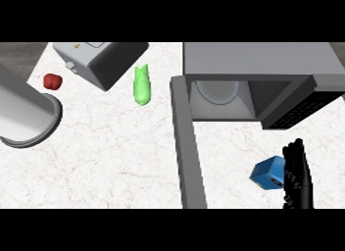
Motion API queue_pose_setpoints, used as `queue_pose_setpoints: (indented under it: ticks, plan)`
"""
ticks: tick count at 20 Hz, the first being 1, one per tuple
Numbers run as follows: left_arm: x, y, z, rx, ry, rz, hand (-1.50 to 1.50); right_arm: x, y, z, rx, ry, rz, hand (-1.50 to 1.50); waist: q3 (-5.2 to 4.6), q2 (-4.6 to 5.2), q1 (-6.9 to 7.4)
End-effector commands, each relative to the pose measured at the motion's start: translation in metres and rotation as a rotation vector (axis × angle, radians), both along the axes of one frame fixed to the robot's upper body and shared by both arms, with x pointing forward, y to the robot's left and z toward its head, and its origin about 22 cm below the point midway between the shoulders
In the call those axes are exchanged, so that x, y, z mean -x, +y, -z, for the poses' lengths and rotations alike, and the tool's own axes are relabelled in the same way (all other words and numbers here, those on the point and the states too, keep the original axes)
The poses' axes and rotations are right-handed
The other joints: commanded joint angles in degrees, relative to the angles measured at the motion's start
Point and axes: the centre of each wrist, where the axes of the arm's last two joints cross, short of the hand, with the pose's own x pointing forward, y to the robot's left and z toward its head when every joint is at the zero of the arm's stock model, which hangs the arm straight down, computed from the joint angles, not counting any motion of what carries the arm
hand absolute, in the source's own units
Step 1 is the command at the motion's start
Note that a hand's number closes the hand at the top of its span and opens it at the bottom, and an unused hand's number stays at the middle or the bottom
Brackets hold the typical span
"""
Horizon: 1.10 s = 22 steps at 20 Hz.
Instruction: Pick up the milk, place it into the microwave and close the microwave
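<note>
The white counter (pixel 103 157) with thin marble lines fills most of the view. The next biggest thing is the grey microwave (pixel 262 61), at about 1 o'clock. Its door (pixel 188 147) is swung wide open and reaches down toward 6 o'clock like a long grey bar. Inside the microwave sits a round glass plate (pixel 217 90). The dark button panel (pixel 302 110) is on its right side.

At 9 o'clock a big grey cylinder with a round base stands on the counter like a fat pipe; no left hand shows. At 11 o'clock there is a silver toaster (pixel 99 61), tipped at a slant.

The right hand (pixel 297 176) is black and comes in at about 4 o'clock. Its fingers (pixel 295 152) are straight, pressed close together, and point up toward 12 o'clock. They do not curl round anything.

The milk (pixel 268 172) is a small blue box. It sits on the counter right at the left side of the hand, at the hand's 9 o'clock, touching or nearly touching the fingers. It is outside the microwave, below the open front.

A green long vegetable (pixel 141 86) lies at 12 o'clock, between the toaster and the microwave. A small red pepper (pixel 52 81) sits at 10 o'clock, left of the toaster.
</note>
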Motion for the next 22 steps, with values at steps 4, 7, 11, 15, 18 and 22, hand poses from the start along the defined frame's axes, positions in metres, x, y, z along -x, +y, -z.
queue_pose_setpoints:
  ticks: [4, 7, 11, 15, 18, 22]
  plan:
    - [0.016, 0.014, -0.012, -0.010, -0.005, -0.008, -1.50, -0.023, -0.025, 0.024, -0.031, 0.028, 0.082, -1.50, 0.03, 0.10, 0.10]
    - [0.029, 0.019, -0.007, -0.004, -0.003, 0.015, -1.50, 0.009, -0.024, 0.054, -0.023, 0.083, 0.116, -1.50, 0.03, -0.10, 0.11]
    - [0.025, 0.018, -0.005, 0.005, 0.008, 0.003, -1.50, -0.022, -0.047, 0.082, -0.043, 0.079, 0.164, -1.50, 0.08, 0.06, 0.21]
    - [0.029, 0.017, -0.013, -0.015, -0.002, -0.028, -1.50, -0.005, -0.069, 0.094, -0.028, 0.098, 0.201, -1.50, 0.06, 0.03, -0.09]
    - [0.031, 0.016, 0.001, -0.005, 0.004, -0.030, -1.50, 0.004, -0.088, 0.117, -0.020, 0.117, 0.217, -1.50, 0.06, 0.02, -0.19]
    - [0.032, 0.026, 0.003, -0.009, 0.017, 0.014, -1.50, -0.017, -0.078, 0.135, -0.042, 0.113, 0.181, -1.50, 0.02, 0.08, 0.07]
